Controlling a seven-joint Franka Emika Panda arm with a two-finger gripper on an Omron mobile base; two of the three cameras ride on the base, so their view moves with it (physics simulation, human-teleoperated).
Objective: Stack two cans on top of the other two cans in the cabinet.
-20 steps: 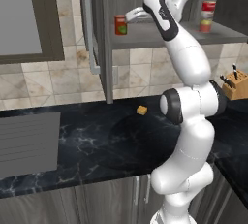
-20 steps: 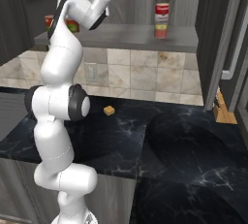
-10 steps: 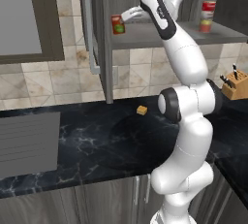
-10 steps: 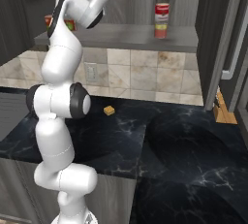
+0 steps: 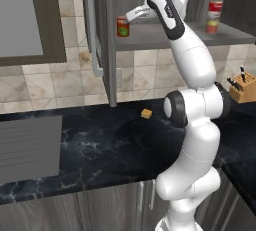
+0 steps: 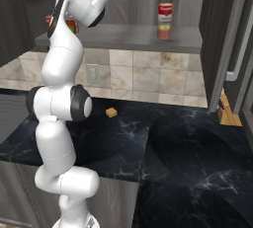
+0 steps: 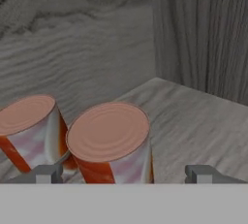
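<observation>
The tool (image 7: 123,173) is standing fully spread and gripping nothing, hovering above the nearer red can (image 7: 110,143), which is lying between its fingertips (image 7: 47,173). A second red can (image 7: 30,132) is standing just beside it, apparently touching. Both are resting on the shelf (image 7: 193,121) inside the cabinet (image 5: 107,40), near the left side wall. At the far right end of the shelf, one stack (image 6: 164,20) is appearing complete: a red-and-white can sitting on a yellow and pinkish-red one. Judged from this, one stacking is looking done; whether another base can is waiting cannot be told. The present step is looking like the approach for the next grasp.
</observation>
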